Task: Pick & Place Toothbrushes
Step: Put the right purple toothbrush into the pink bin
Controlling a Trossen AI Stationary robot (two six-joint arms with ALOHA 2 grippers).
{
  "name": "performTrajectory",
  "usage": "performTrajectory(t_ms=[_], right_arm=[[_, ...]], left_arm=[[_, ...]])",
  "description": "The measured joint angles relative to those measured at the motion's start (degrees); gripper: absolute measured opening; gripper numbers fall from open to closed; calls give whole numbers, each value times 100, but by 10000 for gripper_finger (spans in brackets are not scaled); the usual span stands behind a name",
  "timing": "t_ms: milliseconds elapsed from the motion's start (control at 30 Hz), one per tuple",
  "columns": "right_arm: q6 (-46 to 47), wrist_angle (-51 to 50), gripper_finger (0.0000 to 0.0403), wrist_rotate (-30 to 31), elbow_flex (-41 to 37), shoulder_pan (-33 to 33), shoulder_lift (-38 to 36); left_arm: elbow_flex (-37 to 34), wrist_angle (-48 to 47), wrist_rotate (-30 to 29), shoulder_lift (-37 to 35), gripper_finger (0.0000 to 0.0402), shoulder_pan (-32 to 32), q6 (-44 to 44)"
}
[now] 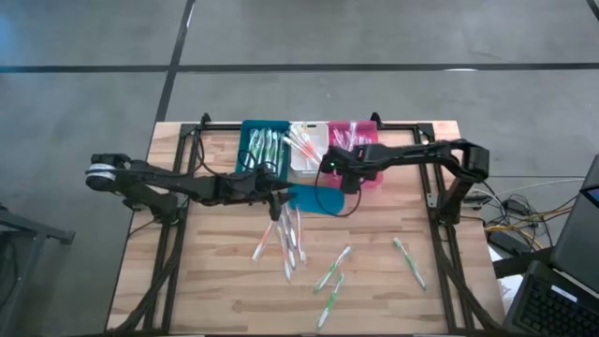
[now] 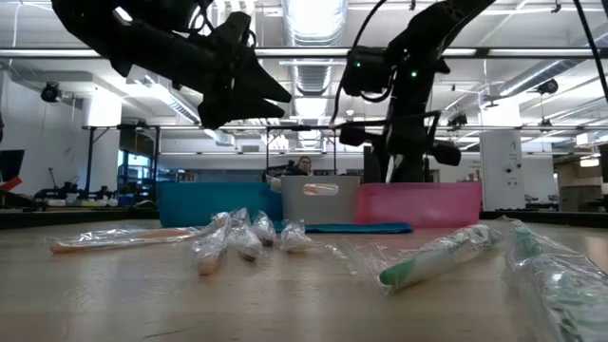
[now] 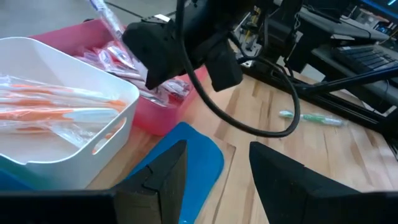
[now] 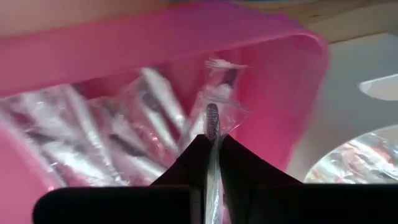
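Three bins sit side by side: teal (image 1: 265, 142), white (image 1: 308, 145), pink (image 1: 358, 150). Right hand (image 4: 211, 146) pinches one wrapped toothbrush (image 4: 212, 127) above the pink bin. Left hand (image 3: 214, 171) is apart, empty.

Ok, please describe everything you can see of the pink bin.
The pink bin is an open box of translucent pink plastic with rounded corners. It stands upright at the table's far edge, beside the white bin. Wrapped toothbrushes lie inside. The right gripper hangs over it, shut on a wrapped toothbrush.

Wrapped toothbrushes (image 1: 292, 240) scattered on table (image 1: 225, 290)
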Motion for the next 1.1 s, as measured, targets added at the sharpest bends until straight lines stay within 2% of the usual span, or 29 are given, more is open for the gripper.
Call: performTrajectory(t_ms=[233, 533, 1100], right_arm=[[1, -109, 22, -457, 148, 0, 287], [49, -133, 27, -585, 120, -59, 516], [363, -88, 138, -499, 118, -50, 473]], left_arm=[[0, -50, 48, 0, 179, 0, 0], [0, -56, 48, 0, 179, 0, 2], [2, -56, 46, 0, 179, 0, 26]])
